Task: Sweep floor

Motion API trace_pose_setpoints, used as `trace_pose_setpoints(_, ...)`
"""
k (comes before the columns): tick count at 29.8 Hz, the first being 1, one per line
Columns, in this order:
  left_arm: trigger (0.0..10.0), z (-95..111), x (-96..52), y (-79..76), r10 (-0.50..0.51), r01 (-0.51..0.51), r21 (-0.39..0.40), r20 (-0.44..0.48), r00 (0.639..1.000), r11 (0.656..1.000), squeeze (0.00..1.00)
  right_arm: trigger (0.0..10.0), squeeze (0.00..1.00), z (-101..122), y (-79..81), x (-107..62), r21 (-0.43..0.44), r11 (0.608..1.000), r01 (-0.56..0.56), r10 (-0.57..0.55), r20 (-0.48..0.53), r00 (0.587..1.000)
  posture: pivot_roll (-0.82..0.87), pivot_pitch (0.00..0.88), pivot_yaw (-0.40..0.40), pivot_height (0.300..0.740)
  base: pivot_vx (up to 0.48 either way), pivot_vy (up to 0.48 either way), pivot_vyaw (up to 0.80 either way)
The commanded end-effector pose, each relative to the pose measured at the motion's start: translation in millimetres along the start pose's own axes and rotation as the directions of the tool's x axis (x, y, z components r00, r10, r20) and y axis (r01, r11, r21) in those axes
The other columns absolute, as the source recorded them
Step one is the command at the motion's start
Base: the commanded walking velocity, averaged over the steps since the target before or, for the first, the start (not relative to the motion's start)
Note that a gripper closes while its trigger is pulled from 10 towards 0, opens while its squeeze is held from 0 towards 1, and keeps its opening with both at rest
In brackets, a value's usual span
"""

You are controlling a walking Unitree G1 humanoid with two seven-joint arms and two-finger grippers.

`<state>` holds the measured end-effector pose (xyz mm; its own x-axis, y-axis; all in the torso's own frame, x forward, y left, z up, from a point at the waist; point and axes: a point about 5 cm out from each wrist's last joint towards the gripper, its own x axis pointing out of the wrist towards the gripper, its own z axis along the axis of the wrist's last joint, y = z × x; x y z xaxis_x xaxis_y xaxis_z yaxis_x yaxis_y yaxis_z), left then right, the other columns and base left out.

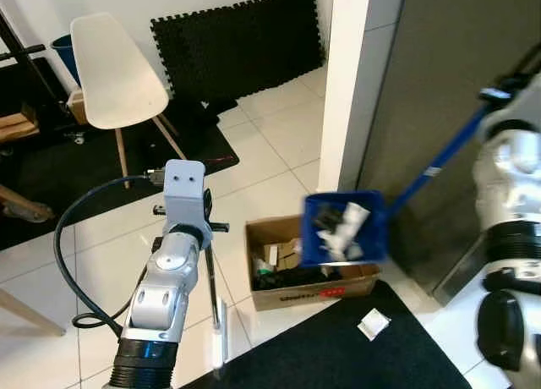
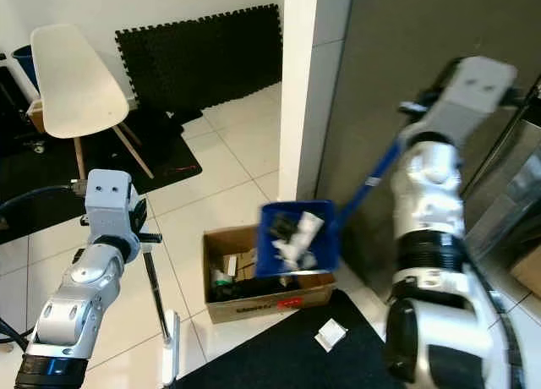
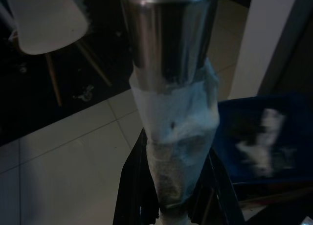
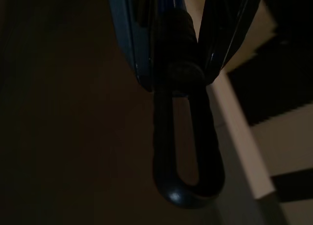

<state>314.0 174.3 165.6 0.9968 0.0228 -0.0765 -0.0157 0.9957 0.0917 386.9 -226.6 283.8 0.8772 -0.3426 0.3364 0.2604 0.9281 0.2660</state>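
**Desk:** What is the step here?

**Photographer:** Emptying, I judge. The right gripper is clamped on the looped black grip of the dustpan handle, and the blue dustpan hangs at the far end of that pole, well below and ahead of the claw, directly over the open cardboard box. Scraps of paper and dark litter sit in the pan, blurred.

**Desk:** And the other arm?

**Photographer:** The left gripper is closed around the broom, a shiny metal pole with a wrap of pale tape just above the fingers. The pole runs down from the claw to the tiled floor, just left of the box.

**Desk:** Is the sweeping finished?

**Photographer:** Not by my reading. A scrap of white paper lies on the dark mat, below the pan and nearer the robot than the box.

**Desk:** So what does the next move call for?

**Photographer:** Tipping the pan further so the litter slides into the box, not over its rim. The long pole makes the pan swing wide for a small turn of the wrist, so it wants a slow roll. Then the pan goes down beside that scrap.

**Desk:** Anything else in frame?

**Photographer:** A white chair stands far beyond the left claw, foam mats lean on the wall, and a white pillar rises behind the box.
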Motion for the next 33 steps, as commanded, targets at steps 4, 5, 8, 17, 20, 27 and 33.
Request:
trace_pose_setpoints(4,10.0,-2,-0.3,1.1,0.014,-0.014,0.023,0.001,1.000,1.000,0.00,10.0,0.00,11,23.2,-13.3,-0.010,1.000,-0.011,0.012,0.127,0.992,0.04,0.093,0.037,0.740,0.000,0.000,0.00)
trace_pose_setpoints(5,10.0,-2,-0.2,0.5,0.012,-0.012,0.023,0.001,1.000,1.000,0.00,10.0,0.00,10,27.3,-16.4,-0.014,1.000,-0.016,0.017,0.136,0.991,0.04,0.093,0.037,0.740,0.000,0.000,0.00)
trace_pose_setpoints(8,10.0,-2,0.1,-0.5,0.010,-0.010,0.022,0.002,1.000,1.000,0.00,10.0,0.00,8,34.5,-21.5,-0.022,0.999,-0.028,0.030,0.141,0.990,0.04,0.093,0.037,0.740,0.000,0.000,0.00)
trace_pose_setpoints(17,10.0,-2,-0.2,-3.3,0.004,-0.004,0.021,0.003,1.000,1.000,0.00,10.0,0.00,1,38.2,-27.2,-0.050,0.999,0.016,-0.011,0.114,0.993,0.04,0.093,0.030,0.740,0.000,0.000,0.00)
trace_pose_setpoints(20,10.0,-2,-0.1,-3.9,0.003,-0.003,0.020,0.003,1.000,1.000,0.00,10.0,0.00,1,33.0,-24.2,-0.066,0.996,0.056,-0.048,0.113,0.992,0.04,0.093,0.030,0.740,0.000,0.000,0.00)
trace_pose_setpoints(27,10.0,-2,3.3,-11.7,-0.019,0.018,0.018,0.004,1.000,1.000,0.00,10.0,0.00,6,22.1,-4.3,-0.147,0.986,0.080,-0.059,0.147,0.987,0.03,0.101,0.032,0.740,0.000,0.000,0.00)
trace_pose_setpoints(33,10.0,-1,6.0,-22.1,-0.048,0.048,0.025,0.010,0.999,0.999,0.00,10.0,0.00,7,27.6,3.4,-0.249,0.968,0.031,0.012,0.170,0.985,0.03,0.116,0.021,0.740,0.000,0.000,0.00)
